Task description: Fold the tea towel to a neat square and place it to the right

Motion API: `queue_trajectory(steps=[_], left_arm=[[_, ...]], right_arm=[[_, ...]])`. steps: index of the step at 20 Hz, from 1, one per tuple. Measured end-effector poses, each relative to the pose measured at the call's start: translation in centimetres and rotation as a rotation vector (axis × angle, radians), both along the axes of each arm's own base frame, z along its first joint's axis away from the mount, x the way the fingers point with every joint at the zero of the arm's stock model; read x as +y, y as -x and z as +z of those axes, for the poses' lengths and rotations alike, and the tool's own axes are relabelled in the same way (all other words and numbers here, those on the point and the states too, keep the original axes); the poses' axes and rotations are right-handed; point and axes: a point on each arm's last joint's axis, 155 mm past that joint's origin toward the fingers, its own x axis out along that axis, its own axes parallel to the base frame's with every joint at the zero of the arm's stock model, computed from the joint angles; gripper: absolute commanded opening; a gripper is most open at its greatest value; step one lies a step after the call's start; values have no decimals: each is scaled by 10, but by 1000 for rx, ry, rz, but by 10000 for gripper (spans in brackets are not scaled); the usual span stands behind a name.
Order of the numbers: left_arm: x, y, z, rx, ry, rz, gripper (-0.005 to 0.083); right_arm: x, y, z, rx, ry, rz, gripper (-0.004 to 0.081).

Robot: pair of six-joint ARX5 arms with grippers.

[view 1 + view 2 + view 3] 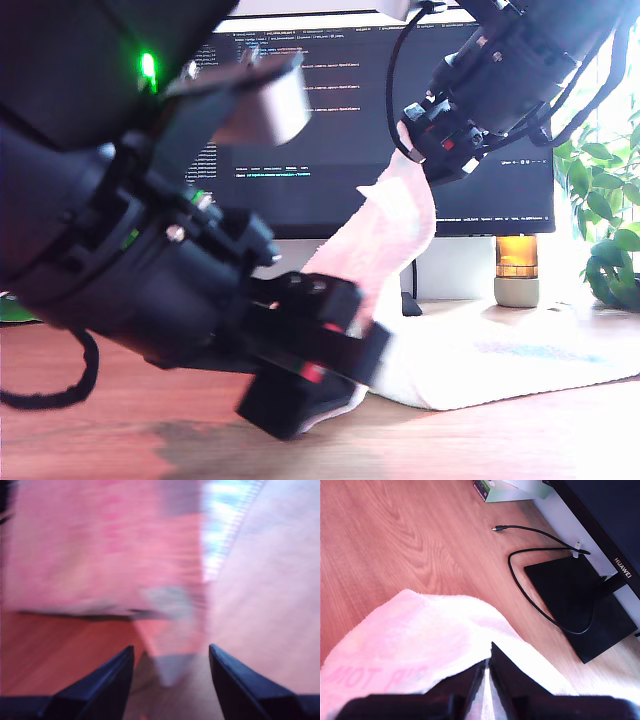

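My second gripper (487,672) is pinched tight on the tea towel (400,230), holding one corner up in front of the monitor (340,120); the rest trails down onto the desk (520,430). My first gripper (170,665), low by the desk, has its jaws apart with a towel corner between them, contact unclear through blur.
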Motion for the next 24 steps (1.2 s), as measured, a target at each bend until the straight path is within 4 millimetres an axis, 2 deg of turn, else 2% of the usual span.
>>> queue_trajectory(steps=[3,10,16,18,20,22,24], left_arm=[[-2,3,-1,-1,-10,-27,424],[2,-5,-2,-3,-21,-33,424],[-15,-6,-3,-17,-33,-85,414],[-22,-10,-4,-35,-56,-102,356],[-21,-12,-5,-44,-70,-94,280],[-13,-13,-13,-27,-112,-86,252],[-4,-16,-20,-12,-151,-75,162]], right_arm=[[0,0,0,0,0,0,-11],[0,0,1,12,-19,-13,-11],[0,0,1,11,-19,-13,-11],[0,0,1,11,-20,-13,-11],[0,0,1,10,-20,-13,-11],[1,-1,1,10,-21,-13,-11],[1,-1,1,10,-21,-13,-11]])
